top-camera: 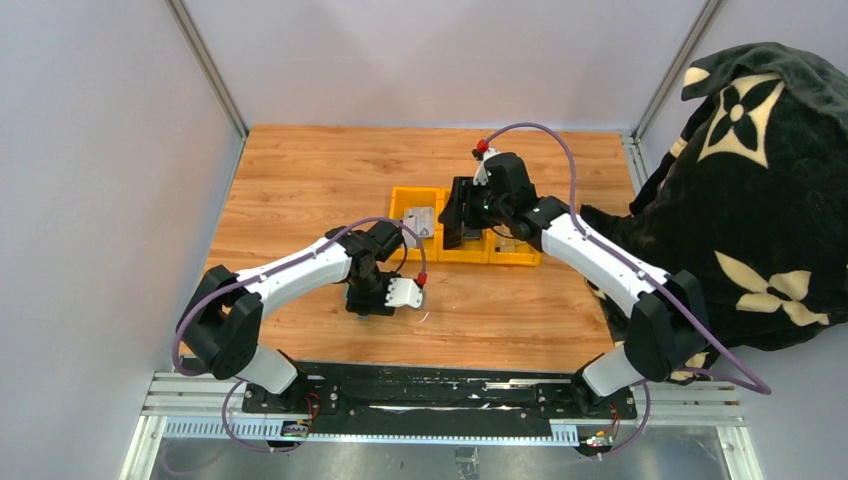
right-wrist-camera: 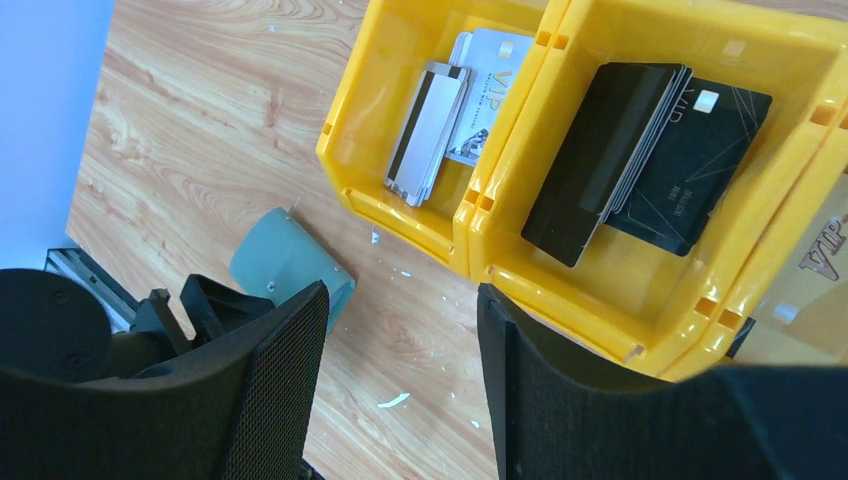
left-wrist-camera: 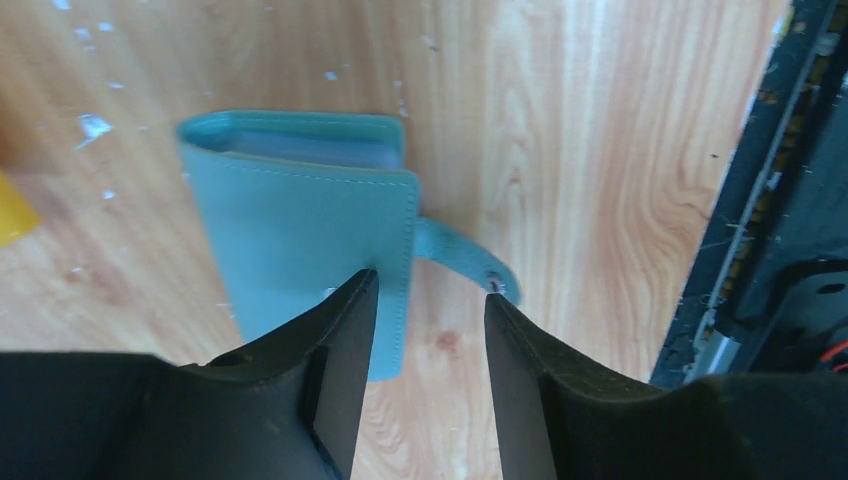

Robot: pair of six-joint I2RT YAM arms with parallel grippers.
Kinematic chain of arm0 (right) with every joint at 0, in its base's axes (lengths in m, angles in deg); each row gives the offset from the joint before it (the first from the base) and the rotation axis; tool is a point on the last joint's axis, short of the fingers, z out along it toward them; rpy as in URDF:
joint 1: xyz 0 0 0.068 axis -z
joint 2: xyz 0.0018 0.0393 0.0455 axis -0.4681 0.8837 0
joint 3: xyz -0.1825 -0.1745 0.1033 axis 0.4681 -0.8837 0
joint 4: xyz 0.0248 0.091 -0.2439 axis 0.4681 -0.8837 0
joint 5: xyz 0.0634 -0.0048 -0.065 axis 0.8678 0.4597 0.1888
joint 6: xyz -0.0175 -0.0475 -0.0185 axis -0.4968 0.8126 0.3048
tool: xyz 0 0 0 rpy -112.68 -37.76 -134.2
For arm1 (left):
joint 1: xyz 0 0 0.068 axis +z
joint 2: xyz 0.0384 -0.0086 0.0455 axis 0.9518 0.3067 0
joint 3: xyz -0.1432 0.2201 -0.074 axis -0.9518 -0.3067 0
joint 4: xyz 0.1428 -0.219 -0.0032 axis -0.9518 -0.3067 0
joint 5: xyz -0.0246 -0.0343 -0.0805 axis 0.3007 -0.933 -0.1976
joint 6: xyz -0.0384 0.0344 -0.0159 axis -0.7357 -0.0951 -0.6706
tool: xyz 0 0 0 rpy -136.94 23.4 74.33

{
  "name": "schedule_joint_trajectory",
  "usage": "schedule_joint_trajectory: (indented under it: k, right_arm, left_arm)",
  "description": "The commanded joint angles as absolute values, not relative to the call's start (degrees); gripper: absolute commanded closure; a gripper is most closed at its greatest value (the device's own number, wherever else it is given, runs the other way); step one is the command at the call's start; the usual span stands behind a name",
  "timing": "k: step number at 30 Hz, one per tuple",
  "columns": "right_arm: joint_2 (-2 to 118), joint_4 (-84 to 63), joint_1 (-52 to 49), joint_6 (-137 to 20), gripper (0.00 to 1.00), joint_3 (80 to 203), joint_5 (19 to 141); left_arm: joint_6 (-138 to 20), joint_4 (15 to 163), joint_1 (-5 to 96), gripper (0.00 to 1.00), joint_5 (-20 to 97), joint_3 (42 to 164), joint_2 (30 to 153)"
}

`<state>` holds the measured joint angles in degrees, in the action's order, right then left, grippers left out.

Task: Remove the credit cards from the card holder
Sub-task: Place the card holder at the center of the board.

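Wood table [top-camera: 300, 170], yellow bin [right-wrist-camera: 350, 180] at back. Card holder [left-wrist-camera: 300, 220] flat on table under left gripper [left-wrist-camera: 430, 295], jaws parted astride its strap edge, nothing pinched. Right gripper [right-wrist-camera: 400, 292] gaping, empty, above bin holding credit cards [right-wrist-camera: 610, 160]. Risk: left pinches strap only, holder swings loose.

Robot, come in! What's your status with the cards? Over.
Left end effector open over card holder on table. Right end effector open above yellow bin. Silver cards, black cards in bin. Nothing blocking.

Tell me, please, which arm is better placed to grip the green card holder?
Left: the left hand hangs open directly over the flat green card holder; the right hand is open at the yellow plastic bin.
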<state>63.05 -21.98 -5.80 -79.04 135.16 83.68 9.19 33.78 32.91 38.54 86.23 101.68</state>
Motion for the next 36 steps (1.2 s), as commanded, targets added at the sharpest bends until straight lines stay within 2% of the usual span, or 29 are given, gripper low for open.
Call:
schedule_joint_trajectory:
  k: [1,9,12,14,15,17,18,24,29,33,36]
  right_arm:
    - [59.1,-21.7,-4.5,-80.2,0.4,132.5,84.3]
    - [53.6,-22.0,-2.6,-78.6,0.4,127.0,83.5]
    - [49.6,-22.1,-1.9,-76.4,0.38,123.9,80.4]
    - [46.5,-22.2,-1.7,-74.4,0.32,121.8,75.5]
    - [44.8,-22.2,-1.7,-72.9,0.29,120.2,71.0]
    - [41.7,-21.0,-1.7,-71.3,0.24,117.6,64.3]
    - [40.2,-20.0,-1.7,-70.2,0.23,115.4,59.4]
    - [33.6,-15.1,-1.3,-65.4,0.19,107.3,40.5]
    - [30.0,-0.4,-1.1,-53.1,0.14,97.7,27.4]
    - [30.4,-0.4,3.9,-56.4,0.11,94.6,23.6]
    - [30.3,3.5,7.5,-59.5,0.11,90.8,22.5]
  left_arm:
    - [9.7,30.8,32.3,0.52,34.2,84.2,100.6]
    - [6.1,41.5,33.3,0.55,39.8,81.4,105.3]
    - [3.7,43.0,35.7,0.55,38.9,82.5,106.2]
    - [1.1,41.0,38.8,0.53,36.1,84.8,105.4]
    - [0.2,39.9,41.3,0.44,32.8,85.8,104.2]
    - [-0.6,38.8,44.8,0.12,29.1,86.9,100.6]
    - [-0.8,38.6,47.4,0.02,26.8,87.2,98.3]
    - [-5.6,38.5,55.9,0.0,19.9,90.5,88.0]
    - [-10.7,40.7,63.8,0.0,13.8,93.4,86.7]
    - [-20.7,56.2,69.8,0.0,13.6,89.6,87.2]
    - [-29.0,73.3,71.9,0.0,17.7,82.3,87.6]
